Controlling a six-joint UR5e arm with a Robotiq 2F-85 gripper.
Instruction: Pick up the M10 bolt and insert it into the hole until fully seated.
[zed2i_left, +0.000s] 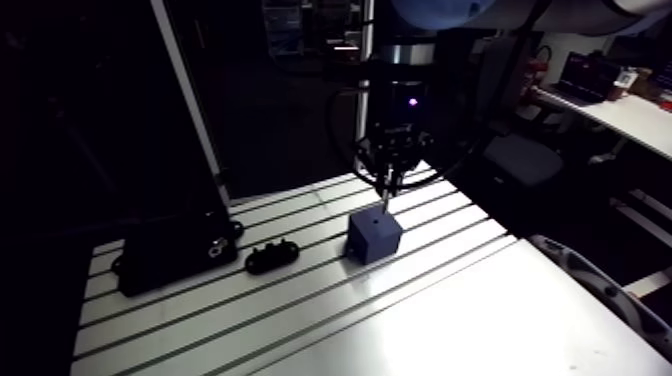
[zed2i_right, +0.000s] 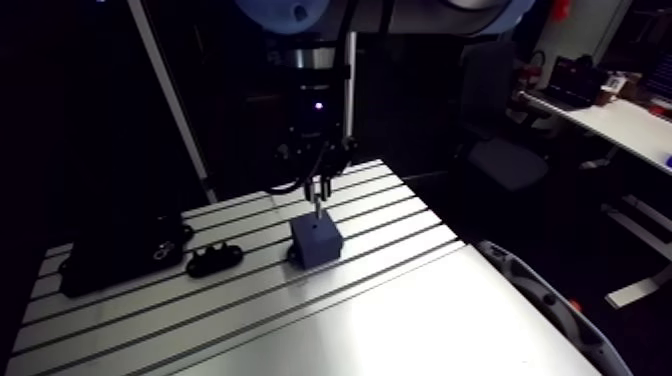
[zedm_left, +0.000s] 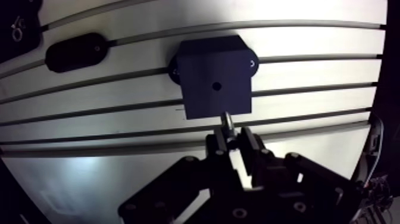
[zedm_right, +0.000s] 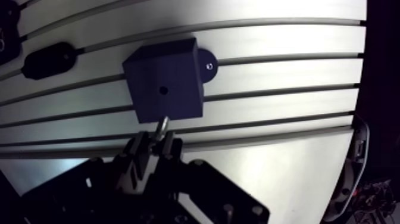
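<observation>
A dark blue block (zedm_left: 215, 77) with a small round hole (zedm_left: 216, 86) in its top face is bolted to the slotted table (zedm_left: 309, 71). My gripper (zedm_left: 228, 140) hangs just above the block's near edge, shut on the M10 bolt (zedm_left: 227, 123). The bolt's shaft sticks out past the fingertips toward the block, short of the hole. In the arm view the bolt (zed2i_left: 384, 198) points down at the block (zed2i_left: 375, 236), its tip just above the top face.
A small black oblong part (zed2i_left: 272, 257) lies on the table left of the block. Farther left sits a larger black box (zed2i_left: 170, 250). The table's smooth front plate (zed2i_left: 480, 320) spreads toward the near right.
</observation>
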